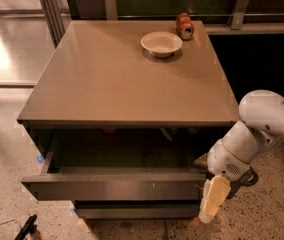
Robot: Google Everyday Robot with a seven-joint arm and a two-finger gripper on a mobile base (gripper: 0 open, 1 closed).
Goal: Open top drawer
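The top drawer (114,188) is a wide, dark grey-brown drawer with a flat front and small pale scuffs right of centre. It stands pulled well out from under the cabinet top, and its dark inside shows. My gripper (211,204) is at the drawer's right front corner, low at the right of the view, with a pale finger (213,199) pointing down beside the drawer front. The white arm (262,121) reaches in from the right. The lower drawer fronts (132,211) sit further back beneath.
A white bowl (161,43) and a red can (184,26) lying on its side sit at the back of the cabinet top (122,79). A railing and dark wall run behind. Speckled floor lies left and right. A black object (26,229) is at the bottom left.
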